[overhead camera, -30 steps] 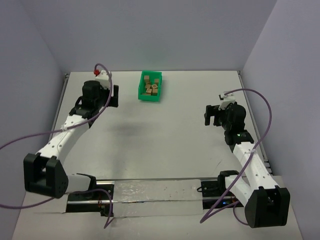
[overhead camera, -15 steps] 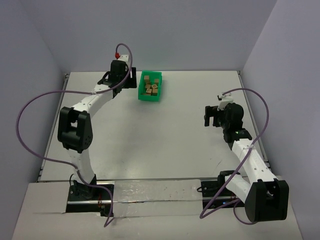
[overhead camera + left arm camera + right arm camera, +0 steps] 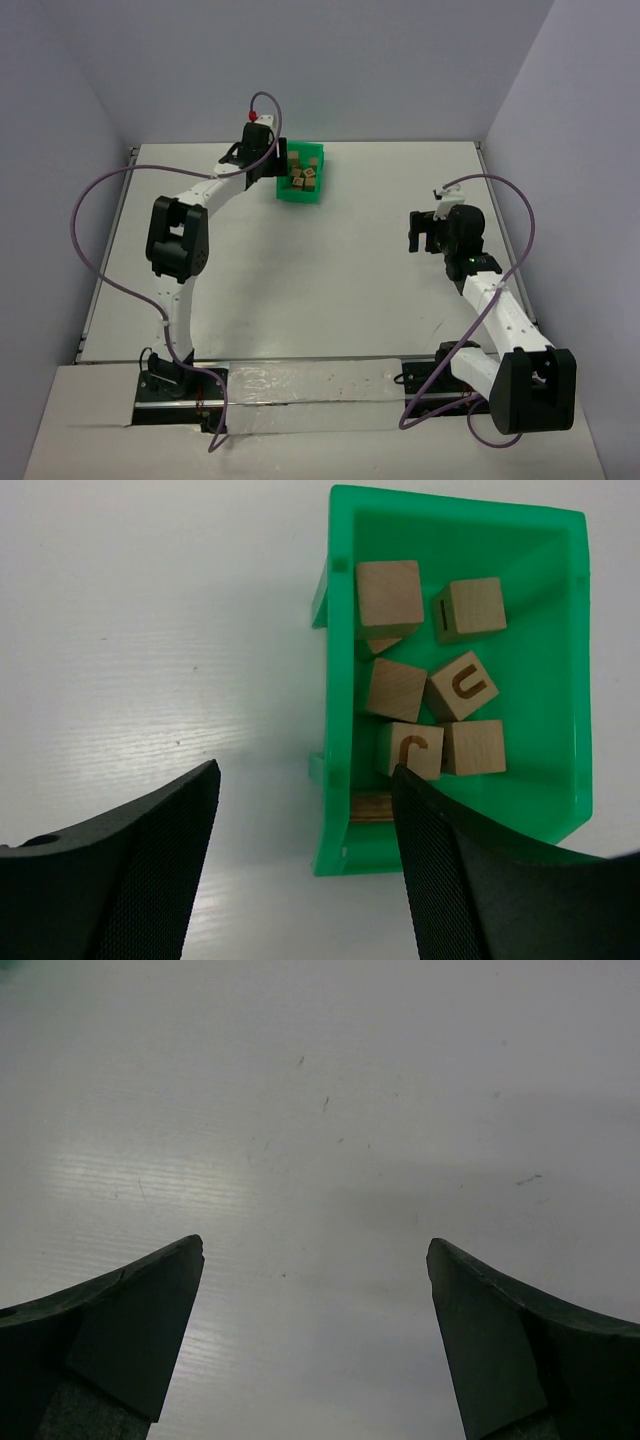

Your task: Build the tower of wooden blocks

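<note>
Several tan wood blocks (image 3: 303,177), some with dark letter marks, lie loose inside a green bin (image 3: 298,195) at the far middle of the table. In the left wrist view the blocks (image 3: 396,688) lie in the bin (image 3: 560,680), one of them partly under the others. My left gripper (image 3: 278,160) is open and empty above the bin's left wall, its jaws astride that wall (image 3: 305,770). My right gripper (image 3: 420,232) is open and empty over bare table at the right (image 3: 315,1245). No tower shows in any view.
The white table (image 3: 320,280) is boxed in by grey walls at the back and both sides. Purple cables loop from both arms. The arm bases and a shiny strip (image 3: 300,385) lie along the near edge.
My left arm has swung right, from a little left of the bin to the bin's left edge. The right arm has barely moved.
</note>
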### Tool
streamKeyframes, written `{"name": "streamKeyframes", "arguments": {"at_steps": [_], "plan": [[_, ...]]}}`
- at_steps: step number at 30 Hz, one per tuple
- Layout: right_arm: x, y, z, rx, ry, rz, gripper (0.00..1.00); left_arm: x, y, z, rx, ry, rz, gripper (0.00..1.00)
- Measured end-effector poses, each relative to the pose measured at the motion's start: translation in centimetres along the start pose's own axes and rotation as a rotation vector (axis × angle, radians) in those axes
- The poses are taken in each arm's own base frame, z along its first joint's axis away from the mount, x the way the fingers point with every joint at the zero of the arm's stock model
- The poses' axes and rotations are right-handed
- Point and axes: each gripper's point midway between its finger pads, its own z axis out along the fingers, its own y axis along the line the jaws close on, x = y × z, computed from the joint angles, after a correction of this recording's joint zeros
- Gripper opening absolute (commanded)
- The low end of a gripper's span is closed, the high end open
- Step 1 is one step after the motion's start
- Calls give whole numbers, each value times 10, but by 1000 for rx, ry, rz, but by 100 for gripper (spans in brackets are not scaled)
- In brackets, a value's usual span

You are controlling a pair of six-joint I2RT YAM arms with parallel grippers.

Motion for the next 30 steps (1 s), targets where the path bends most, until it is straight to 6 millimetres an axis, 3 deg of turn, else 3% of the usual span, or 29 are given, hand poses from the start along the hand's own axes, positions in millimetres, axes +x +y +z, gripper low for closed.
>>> {"name": "streamKeyframes", "arguments": {"at_steps": [5,12,20,27,30], "plan": [[1,0,1,2,4,0,100,2,-5,14,8,-1,-7,69],[0,0,0,2,1,3,100,22,-3,34,-1,27,-7,65],[-1,0,1,2,1,3,100,25,-3,51,-6,18,-8,48],[1,-1,1,3,6,3,100,25,-4,53,-8,9,-1,22],[1,-1,2,5,7,4,100,24,-3,53,-17,4,18,1]]}}
